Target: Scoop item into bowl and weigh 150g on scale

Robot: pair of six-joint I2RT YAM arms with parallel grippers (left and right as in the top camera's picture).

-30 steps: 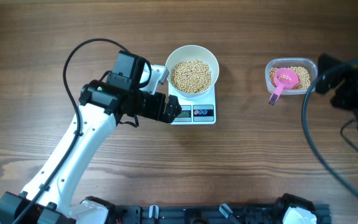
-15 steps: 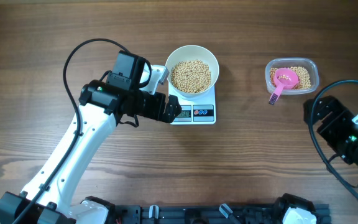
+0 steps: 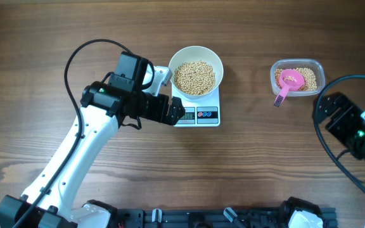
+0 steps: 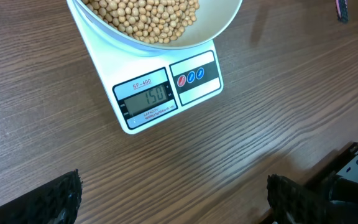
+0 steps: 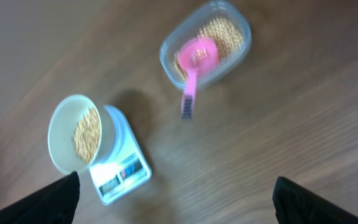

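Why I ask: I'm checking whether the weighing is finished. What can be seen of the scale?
The scale is small, flat, white and square, plastic by its look, and lies level on the wooden table. Its front edge carries a grey display reading 150 under the label SF-400. Beside that is a panel with one red and two blue round buttons. The white bowl of beans sits on its platform and hides most of it.

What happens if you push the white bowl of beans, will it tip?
Probably not: the bowl looks wide, and the beans weigh it down. It would likely slide on the smooth scale instead. A hard shove could spill beans, which would probably roll away.
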